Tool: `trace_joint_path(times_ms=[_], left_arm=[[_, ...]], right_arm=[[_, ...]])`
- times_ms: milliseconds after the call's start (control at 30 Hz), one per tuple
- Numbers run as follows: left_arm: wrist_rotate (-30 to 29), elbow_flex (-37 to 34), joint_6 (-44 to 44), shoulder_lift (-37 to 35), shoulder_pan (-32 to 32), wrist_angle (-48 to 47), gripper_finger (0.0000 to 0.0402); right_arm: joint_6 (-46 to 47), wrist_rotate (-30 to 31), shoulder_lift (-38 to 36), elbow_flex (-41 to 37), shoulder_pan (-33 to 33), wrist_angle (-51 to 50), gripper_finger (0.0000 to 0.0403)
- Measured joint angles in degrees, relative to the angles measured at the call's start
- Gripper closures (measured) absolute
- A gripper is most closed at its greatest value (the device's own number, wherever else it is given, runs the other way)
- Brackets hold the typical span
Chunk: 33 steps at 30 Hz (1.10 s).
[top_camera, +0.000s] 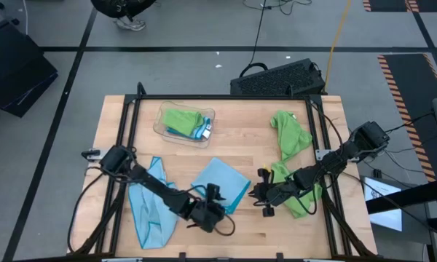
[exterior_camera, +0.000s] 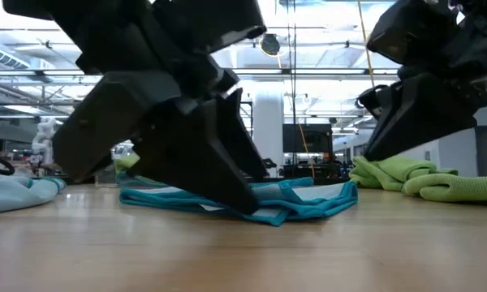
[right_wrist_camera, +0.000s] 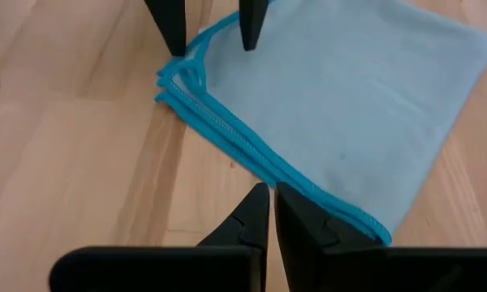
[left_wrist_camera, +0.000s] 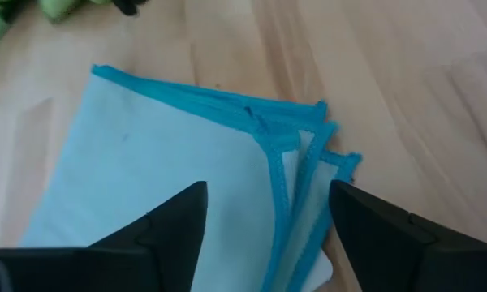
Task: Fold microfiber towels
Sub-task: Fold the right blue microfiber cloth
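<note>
A folded light blue microfiber towel [top_camera: 220, 185] is seen lying flat on the wooden counter [top_camera: 233, 233], near its front middle. Its layered corner, edged in darker blue stitching, is shown in the left wrist view [left_wrist_camera: 300, 138], with several edges stacked just off one another. The left hand [top_camera: 213, 211] is placed at the towel's near corner, with its two dark fingers [left_wrist_camera: 170, 223] spread wide over the cloth and nothing held between them. The right hand [top_camera: 266, 196] is set just beside the towel's right edge; its fingers [right_wrist_camera: 264, 215] are pressed together with no cloth between them, their tips resting at or just above the stitched border, though contact cannot be judged. In the right wrist view the left hand's two fingertips [right_wrist_camera: 166, 24] are seen standing apart over the far corner of the same towel.

A second light blue towel [top_camera: 149, 207] is spread loosely at the counter's front left, partly under the left arm. Two lime green towels are found on the right side: one crumpled toward the back [top_camera: 290, 135], the other [top_camera: 298, 193] lying under and beside the right arm. At the back left a clear plastic tray [top_camera: 160, 125] is seen, in which a folded green towel [top_camera: 182, 118] is held, with a bit of blue cloth and a white tag showing beside it.
</note>
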Motion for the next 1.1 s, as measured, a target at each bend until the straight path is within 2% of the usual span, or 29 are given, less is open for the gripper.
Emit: trace_joint_path(times_ms=[300, 500, 600, 767, 1000, 1100], left_arm=[[6.2, -0.1, 2.0, 0.0, 0.8, 0.3, 0.0166], [4.9, -0.2, 2.5, 0.0, 1.3, 0.2, 0.0167], [8.5, -0.2, 2.9, 0.4, 2.4, 0.3, 0.0176], [12.3, 0.0, 4.0, 1.7, 3.8, 0.8, 0.0235], [13.1, 0.0, 4.0, 1.9, 3.8, 1.6, 0.0383], [10.4, -0.2, 2.1, 2.0, 3.5, 3.4, 0.0386]], right_arm=[[0.5, 0.0, 0.0, -0.6, 0.0, 0.6, 0.0385], [0.5, 0.0, 0.0, -0.6, 0.0, 0.6, 0.0385], [0.5, 0.0, 0.0, -0.6, 0.0, 0.7, 0.0385], [0.5, 0.0, 0.0, -0.6, 0.0, 0.7, 0.0385], [0.5, 0.0, 0.0, -0.6, 0.0, 0.6, 0.0385], [0.1, 0.1, 0.0, -0.6, 0.0, 1.2, 0.0385]])
